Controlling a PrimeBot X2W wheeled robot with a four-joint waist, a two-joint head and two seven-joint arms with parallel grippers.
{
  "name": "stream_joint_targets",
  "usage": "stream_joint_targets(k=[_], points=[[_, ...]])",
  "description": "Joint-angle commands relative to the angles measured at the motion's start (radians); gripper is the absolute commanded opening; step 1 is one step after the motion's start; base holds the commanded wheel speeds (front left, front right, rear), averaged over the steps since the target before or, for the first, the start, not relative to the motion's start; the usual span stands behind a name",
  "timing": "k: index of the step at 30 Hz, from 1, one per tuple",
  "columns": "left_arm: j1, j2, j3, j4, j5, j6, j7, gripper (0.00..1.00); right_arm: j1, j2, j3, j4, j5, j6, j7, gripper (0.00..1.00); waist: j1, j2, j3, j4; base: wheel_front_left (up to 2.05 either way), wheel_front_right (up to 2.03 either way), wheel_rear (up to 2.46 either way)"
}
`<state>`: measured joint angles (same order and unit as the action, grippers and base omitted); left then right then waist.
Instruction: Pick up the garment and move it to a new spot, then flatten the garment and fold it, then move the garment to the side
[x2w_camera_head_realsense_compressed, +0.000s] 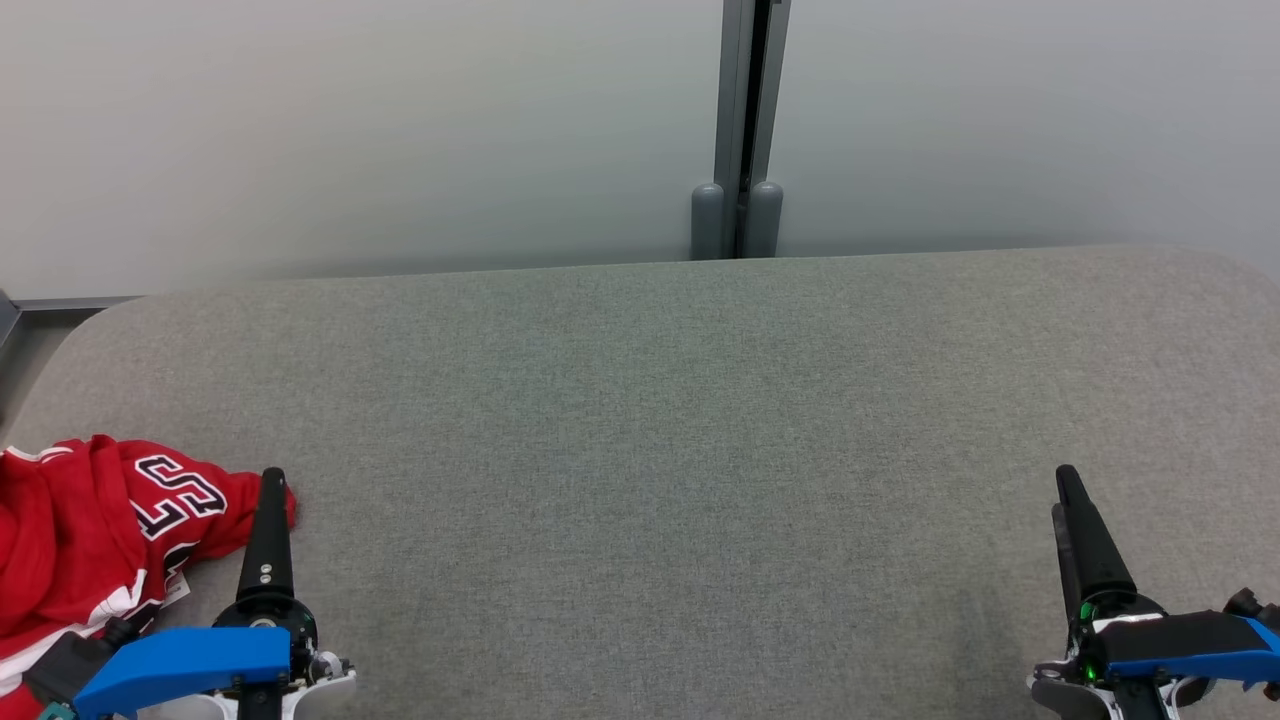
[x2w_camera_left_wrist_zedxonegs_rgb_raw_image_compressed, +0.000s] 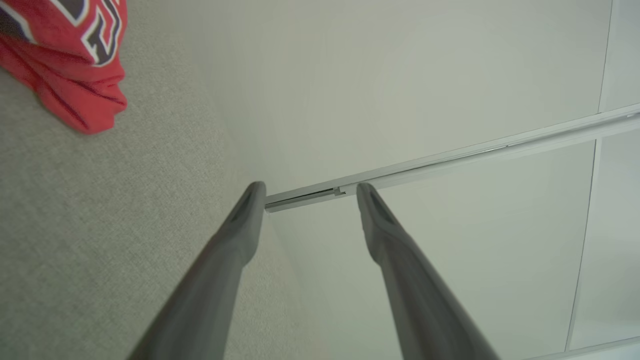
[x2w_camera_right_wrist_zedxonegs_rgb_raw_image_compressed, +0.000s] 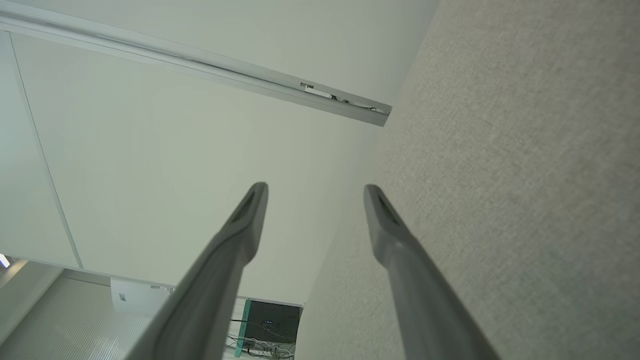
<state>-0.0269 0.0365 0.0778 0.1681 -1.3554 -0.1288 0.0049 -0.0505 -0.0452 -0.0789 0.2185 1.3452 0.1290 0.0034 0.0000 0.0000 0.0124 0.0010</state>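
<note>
The garment (x2w_camera_head_realsense_compressed: 95, 535) is a red jersey with white trim and black-and-white numerals, lying crumpled at the near left corner of the grey fabric table (x2w_camera_head_realsense_compressed: 660, 430). My left gripper (x2w_camera_head_realsense_compressed: 272, 482) stands just right of it, close to its edge, fingers pointing away from me. In the left wrist view the garment (x2w_camera_left_wrist_zedxonegs_rgb_raw_image_compressed: 70, 60) sits at the upper left, and my left gripper (x2w_camera_left_wrist_zedxonegs_rgb_raw_image_compressed: 310, 190) is open with nothing between its fingers. My right gripper (x2w_camera_head_realsense_compressed: 1068, 478) is at the near right, far from the garment. The right wrist view shows my right gripper (x2w_camera_right_wrist_zedxonegs_rgb_raw_image_compressed: 315, 190) open and empty above the cloth surface.
A pale wall with a grey vertical post (x2w_camera_head_realsense_compressed: 740, 130) rises behind the table's far edge. The table's left edge curves down near the garment, with a strip of floor (x2w_camera_head_realsense_compressed: 25, 350) beyond it. A dark box with cables (x2w_camera_right_wrist_zedxonegs_rgb_raw_image_compressed: 267, 325) sits low in the right wrist view.
</note>
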Motion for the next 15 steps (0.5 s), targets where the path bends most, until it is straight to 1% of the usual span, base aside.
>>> stream_joint_targets(k=[1,6,15], points=[[-0.013,0.009,-0.007,-0.033,0.045,-0.001,-0.013,1.00,-0.004,-0.005,0.001,-0.028,-0.044,0.001,-0.011,1.00,0.0000,0.0000,0.001,0.000,0.00,0.00,0.00],[-0.008,0.010,-0.019,-0.064,0.143,0.015,-0.032,1.00,-0.003,-0.006,0.007,-0.053,-0.149,0.001,-0.031,1.00,0.0000,0.0000,0.004,0.000,0.00,0.00,0.00],[0.005,0.011,-0.060,-0.101,0.329,0.045,-0.065,1.00,0.007,-0.006,0.041,-0.094,-0.379,0.002,-0.064,1.00,0.0000,0.0000,0.007,0.002,0.00,0.00,0.00]])
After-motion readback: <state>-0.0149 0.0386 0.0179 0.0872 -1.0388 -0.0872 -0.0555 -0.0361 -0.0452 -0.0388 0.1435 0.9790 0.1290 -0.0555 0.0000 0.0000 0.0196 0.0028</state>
